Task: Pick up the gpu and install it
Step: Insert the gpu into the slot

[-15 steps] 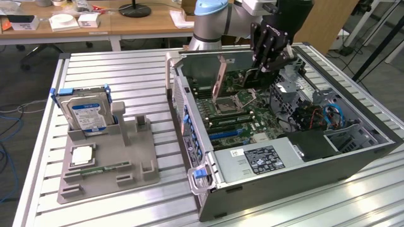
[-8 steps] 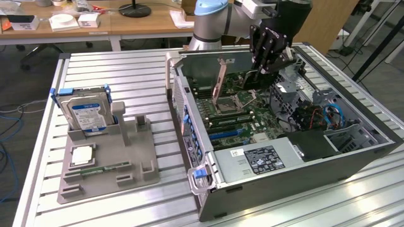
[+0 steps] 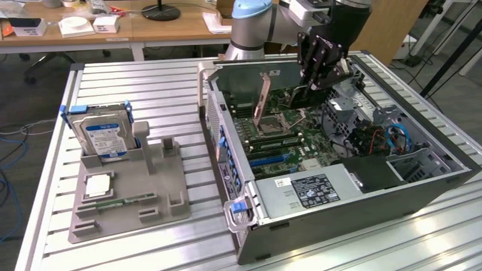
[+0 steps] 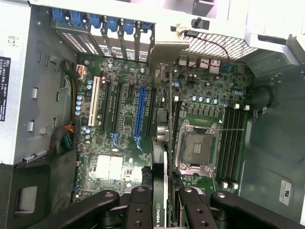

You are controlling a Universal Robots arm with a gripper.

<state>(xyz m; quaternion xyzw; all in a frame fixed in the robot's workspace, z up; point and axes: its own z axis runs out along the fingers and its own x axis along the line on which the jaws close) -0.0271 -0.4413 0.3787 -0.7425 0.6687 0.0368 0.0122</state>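
One table point(image 3: 150, 84), and on it one big open computer case point(image 3: 339, 217) lying on its side, our landmark. Just beside the case, on the exterior view's left, sits one grey holder tray point(image 3: 162, 186), carrying one hard drive point(image 3: 105, 135) upright, one square chip point(image 3: 98, 185) and one green memory stick point(image 3: 124, 200).

Now into the case: one tool point(image 3: 316, 84) is reaching down over the main board point(image 4: 119, 143), jaws partway closed and clamped on the one graphics card point(image 4: 165, 167). The card is held on edge, its metal bracket point(image 3: 262, 104) towards the case's rear wall. It hangs between the one blue slot point(image 4: 139, 112) and the one processor socket point(image 4: 198, 148).

So the pickup looks done. Whether the card is already down in a slot I can't tell; seating it looks to be what's left.
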